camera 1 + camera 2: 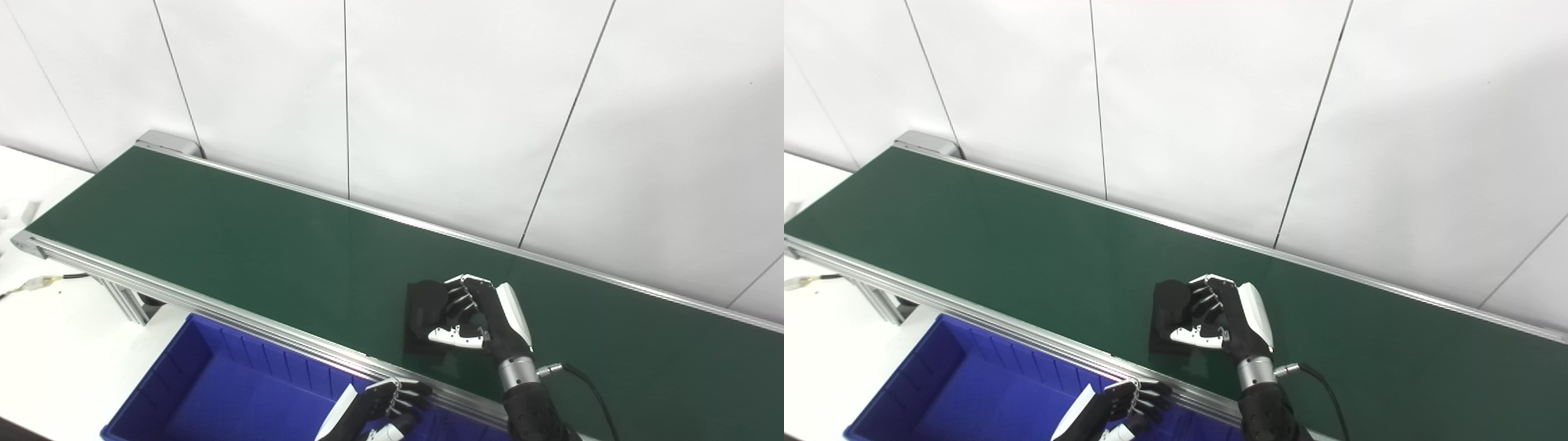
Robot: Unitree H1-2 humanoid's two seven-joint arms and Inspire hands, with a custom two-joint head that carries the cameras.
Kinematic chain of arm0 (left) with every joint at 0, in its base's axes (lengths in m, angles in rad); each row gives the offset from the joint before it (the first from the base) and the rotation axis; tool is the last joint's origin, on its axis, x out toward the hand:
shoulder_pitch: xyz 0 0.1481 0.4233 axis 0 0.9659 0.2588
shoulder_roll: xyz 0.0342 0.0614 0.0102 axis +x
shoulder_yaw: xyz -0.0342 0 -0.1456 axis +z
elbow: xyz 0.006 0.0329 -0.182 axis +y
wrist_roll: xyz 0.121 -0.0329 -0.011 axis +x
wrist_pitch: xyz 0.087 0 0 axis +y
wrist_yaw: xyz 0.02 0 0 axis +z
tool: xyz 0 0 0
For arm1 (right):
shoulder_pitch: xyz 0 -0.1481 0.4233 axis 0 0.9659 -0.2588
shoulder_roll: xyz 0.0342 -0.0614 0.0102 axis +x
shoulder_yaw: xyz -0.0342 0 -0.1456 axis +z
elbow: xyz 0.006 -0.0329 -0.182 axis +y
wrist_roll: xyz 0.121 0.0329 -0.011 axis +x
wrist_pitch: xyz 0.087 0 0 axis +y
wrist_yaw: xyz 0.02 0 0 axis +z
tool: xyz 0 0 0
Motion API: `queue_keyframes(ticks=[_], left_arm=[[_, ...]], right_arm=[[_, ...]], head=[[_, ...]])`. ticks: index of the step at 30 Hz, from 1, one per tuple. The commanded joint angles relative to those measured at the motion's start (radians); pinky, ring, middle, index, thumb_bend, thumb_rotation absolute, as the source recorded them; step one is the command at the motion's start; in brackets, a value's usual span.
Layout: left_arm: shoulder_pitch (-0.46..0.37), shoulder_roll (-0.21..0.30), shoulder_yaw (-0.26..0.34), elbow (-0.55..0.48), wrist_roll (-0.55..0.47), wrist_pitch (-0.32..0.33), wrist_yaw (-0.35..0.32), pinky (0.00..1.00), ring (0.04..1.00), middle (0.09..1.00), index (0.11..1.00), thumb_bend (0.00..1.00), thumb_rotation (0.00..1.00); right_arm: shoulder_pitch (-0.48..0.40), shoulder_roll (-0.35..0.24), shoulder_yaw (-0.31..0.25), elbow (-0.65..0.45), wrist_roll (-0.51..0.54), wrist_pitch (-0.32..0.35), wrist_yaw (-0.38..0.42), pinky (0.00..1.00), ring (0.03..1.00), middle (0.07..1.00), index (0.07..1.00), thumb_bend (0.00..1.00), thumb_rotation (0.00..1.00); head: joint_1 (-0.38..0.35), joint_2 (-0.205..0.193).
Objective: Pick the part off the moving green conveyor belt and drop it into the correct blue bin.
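In the left eye view, the green conveyor belt (245, 239) runs from upper left to lower right in front of a white panelled wall (465, 104), edged by an aluminium frame (202, 303). The black part (425, 306) lies on the belt near its near edge, and the right hand (484, 315) is over it with its fingers (458, 300) curled onto the part's right side and the thumb (450, 335) pressed along its near edge, so the hand is closed around the part while the part is still touching the belt. A black cable (588, 383) leaves the wrist. The left hand (383, 407) sits low at the frame's near rail, above the blue bin (184, 392), its fingers curled in with nothing seen inside them. A white table (49, 343) carries the bin.

In the right eye view, the same layout appears a little shifted: the right hand (1228, 318) wraps the black part (1170, 309) on the belt (998, 233), thumb below and fingers on top. The left hand (1127, 404) is partly cut by the bottom edge, fingers bent, over the bin's (937, 392) right end
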Motion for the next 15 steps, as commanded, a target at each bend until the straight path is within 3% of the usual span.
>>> queue_keyframes(ticks=[1, 15], left_arm=[[-0.003, -0.003, 0.002, -0.026, 0.002, -0.042, 0.012, 0.50, 0.589, 0.666, 0.721, 0.74, 0.90], [-0.005, -0.002, 0.002, -0.025, -0.005, -0.042, 0.012, 0.50, 0.590, 0.664, 0.719, 0.73, 0.90]], right_arm=[[-0.033, 0.012, 0.000, -0.030, -0.003, -0.062, -0.016, 0.34, 0.443, 0.516, 0.506, 0.50, 0.00], [-0.023, 0.016, -0.006, -0.062, -0.008, -0.061, -0.031, 0.33, 0.445, 0.515, 0.516, 0.50, 0.00]], head=[[-0.003, 0.004], [-0.006, 0.004]])
